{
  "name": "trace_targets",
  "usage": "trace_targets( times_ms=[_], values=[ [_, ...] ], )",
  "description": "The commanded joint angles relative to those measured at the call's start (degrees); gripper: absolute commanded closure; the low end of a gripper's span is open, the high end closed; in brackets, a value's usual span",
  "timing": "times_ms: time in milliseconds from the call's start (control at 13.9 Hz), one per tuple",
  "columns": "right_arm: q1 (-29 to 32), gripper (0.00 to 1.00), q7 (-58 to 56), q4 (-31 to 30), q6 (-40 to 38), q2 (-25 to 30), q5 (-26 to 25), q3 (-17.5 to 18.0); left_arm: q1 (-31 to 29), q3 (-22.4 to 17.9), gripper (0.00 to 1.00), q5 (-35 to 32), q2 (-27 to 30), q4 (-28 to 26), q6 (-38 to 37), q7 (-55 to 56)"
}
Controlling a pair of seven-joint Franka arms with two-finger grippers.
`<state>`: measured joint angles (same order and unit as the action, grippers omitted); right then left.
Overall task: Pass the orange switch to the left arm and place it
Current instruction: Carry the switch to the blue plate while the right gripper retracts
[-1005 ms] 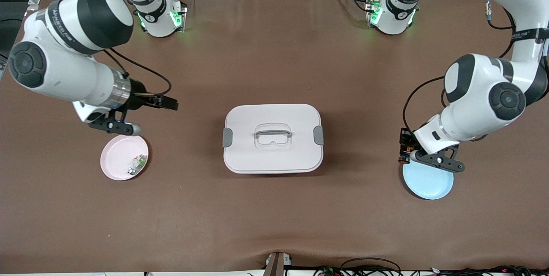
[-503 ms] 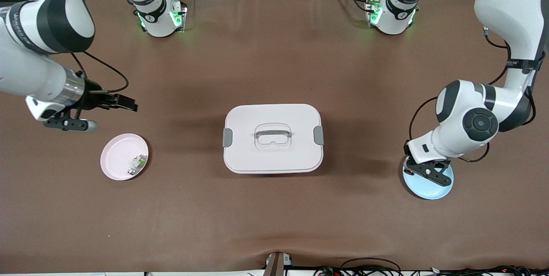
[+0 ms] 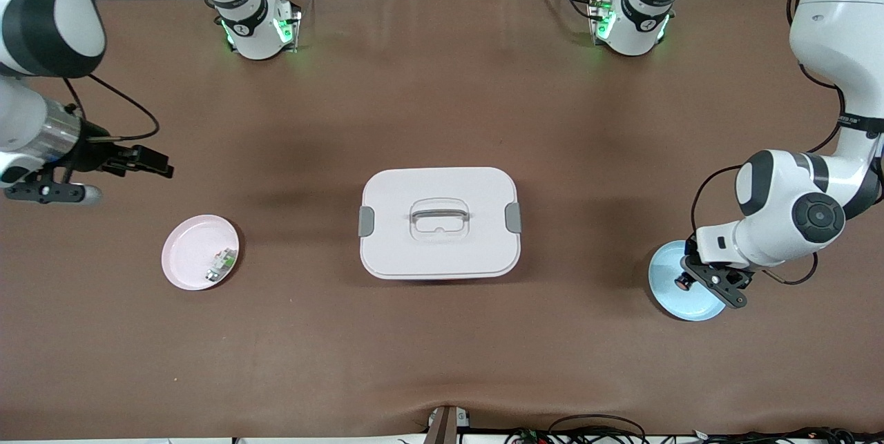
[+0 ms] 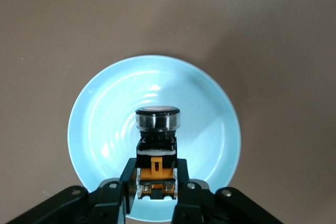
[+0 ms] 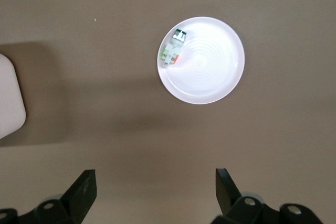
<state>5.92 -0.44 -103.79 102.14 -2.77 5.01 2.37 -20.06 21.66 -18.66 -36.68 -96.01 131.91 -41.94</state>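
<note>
The box (image 3: pixel 439 222) sits mid-surface; at its 3 o'clock, over the blue plate (image 3: pixel 664 264), the left gripper (image 4: pixel 155 190) clenches the black-capped orange switch (image 4: pixel 156 140). The right gripper (image 5: pixel 155 192) hangs spread.

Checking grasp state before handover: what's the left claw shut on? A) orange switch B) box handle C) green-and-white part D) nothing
A: the left claw is shut on the orange switch, holding it over the blue plate.

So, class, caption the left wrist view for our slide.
Left gripper shut on the orange switch, poised over the blue plate.
</note>
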Motion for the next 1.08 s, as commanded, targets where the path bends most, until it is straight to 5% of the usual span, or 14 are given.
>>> trace_targets(
  times_ms=[0, 287, 574, 790, 862, 933, 1005],
  values=[
    [1.7, 0.00, -0.7, 3.4, -2.7, 0.7, -2.4, 1.1, -1.7, 0.7, 1.00, -1.0, -2.5, 1.5, 1.9, -8.6],
    [2.6, 0.00, -0.6, 12.7, -9.1, -1.0, -4.3, 1.1, -2.3, 0.8, 1.00, -1.0, -3.5, 1.5, 4.0, -20.1],
    [2.5, 0.00, -0.7, 13.1, -9.2, -1.0, -5.4, 1.1, -2.8, 0.8, 0.97, -0.9, -5.1, 1.5, 7.2, -26.3],
    [3.6, 0.00, -0.7, 14.0, -9.6, -1.1, -4.9, 1.1, -3.0, 0.8, 0.74, -0.1, -5.4, 1.4, 7.4, -25.7],
    [3.5, 0.00, -0.7, 14.0, -9.6, -1.1, -4.8, 1.1, -3.1, 0.8, 0.50, 0.0, -5.3, 1.3, 7.4, -25.6],
    [3.3, 0.00, -0.7, 14.2, -9.6, -1.1, -4.7, 1.1, -3.4, 0.8, 0.09, 0.1, -5.2, 1.3, 7.4, -25.4],
    [3.3, 0.00, -0.7, 14.2, -9.5, -1.2, -4.6, 1.1, -4.3, 0.9, 0.00, 0.1, -5.2, 1.3, 7.4, -25.6]
  ],
)
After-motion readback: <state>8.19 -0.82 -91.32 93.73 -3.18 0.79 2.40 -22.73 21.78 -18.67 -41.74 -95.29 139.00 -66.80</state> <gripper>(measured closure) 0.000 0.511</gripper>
